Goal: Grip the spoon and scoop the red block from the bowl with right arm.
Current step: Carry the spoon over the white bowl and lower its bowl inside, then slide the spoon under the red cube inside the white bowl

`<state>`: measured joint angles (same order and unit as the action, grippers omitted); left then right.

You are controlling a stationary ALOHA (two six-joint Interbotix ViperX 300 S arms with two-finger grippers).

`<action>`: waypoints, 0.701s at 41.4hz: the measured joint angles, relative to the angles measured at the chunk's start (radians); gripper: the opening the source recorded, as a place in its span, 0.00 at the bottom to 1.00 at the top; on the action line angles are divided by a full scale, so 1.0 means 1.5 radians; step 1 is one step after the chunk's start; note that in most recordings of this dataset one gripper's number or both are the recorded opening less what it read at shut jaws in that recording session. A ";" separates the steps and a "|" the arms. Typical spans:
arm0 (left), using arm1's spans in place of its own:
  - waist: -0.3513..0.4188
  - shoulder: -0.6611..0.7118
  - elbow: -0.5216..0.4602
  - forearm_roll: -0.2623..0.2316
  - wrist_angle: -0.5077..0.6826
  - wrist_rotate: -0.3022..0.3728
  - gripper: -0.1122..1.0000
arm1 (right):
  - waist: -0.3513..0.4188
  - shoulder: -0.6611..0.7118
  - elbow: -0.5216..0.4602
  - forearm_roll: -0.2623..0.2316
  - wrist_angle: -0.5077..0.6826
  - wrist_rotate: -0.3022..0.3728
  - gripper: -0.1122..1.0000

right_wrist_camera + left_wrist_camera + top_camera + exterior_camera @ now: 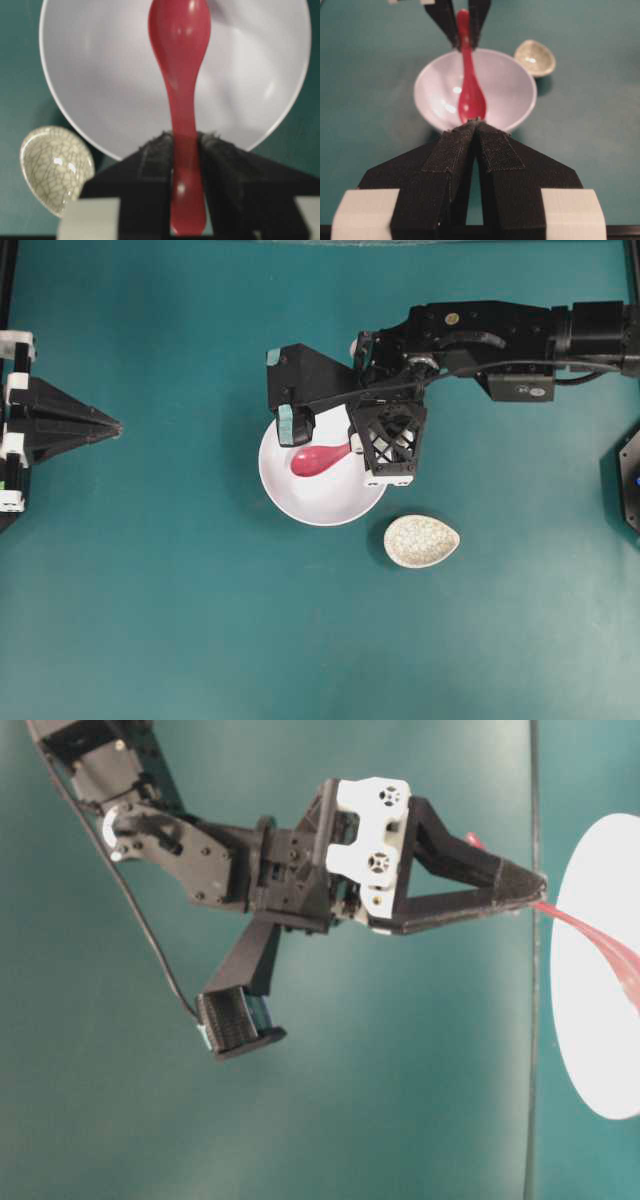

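Right pincer (186,150) clamped on the handle of the spoon (179,65); in the right wrist view both black pads press the pink-red handle from either side, handle end poking out behind the grip. Spoon's scoop extends forward over the white bowl (90,90), hollow side not readable from this angle.

Overhead view: right arm (480,335) reaches in from the right edge, pincer body hanging over the right half of the bowl (300,502). Spoon (318,460) slants down into the bowl, scoop toward the left, handle toward the right under the pincer.

Left wrist view: spoon (468,80) points down into the bowl (510,85), scoop tip low near the bowl's near wall; whether it touches the bottom I cannot tell.

Red block: not made out in any view; the spoon and the pincers cover parts of the bowl's floor.

Small speckled teardrop dish (421,541) sits on the teal table (150,620) just right of and nearer than the bowl, apart from it.

Left pincer (112,426) parked at the far left, well apart from the bowl, fingers (452,155) drawn together at the tips, nothing between them.

Table-level view: right pincer (535,888) seen side-on, thin red spoon (600,945) running from its tips over the bowl rim.
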<state>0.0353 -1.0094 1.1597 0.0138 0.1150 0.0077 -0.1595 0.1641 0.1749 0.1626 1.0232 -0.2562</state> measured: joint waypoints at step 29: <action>0.000 0.000 0.000 0.000 -0.001 0.000 0.13 | 0.000 -0.037 0.000 -0.013 0.083 -0.005 0.32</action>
<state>0.0353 -1.0094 1.1597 0.0138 0.1135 0.0077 -0.1595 0.1089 0.1749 0.1427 1.1474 -0.2638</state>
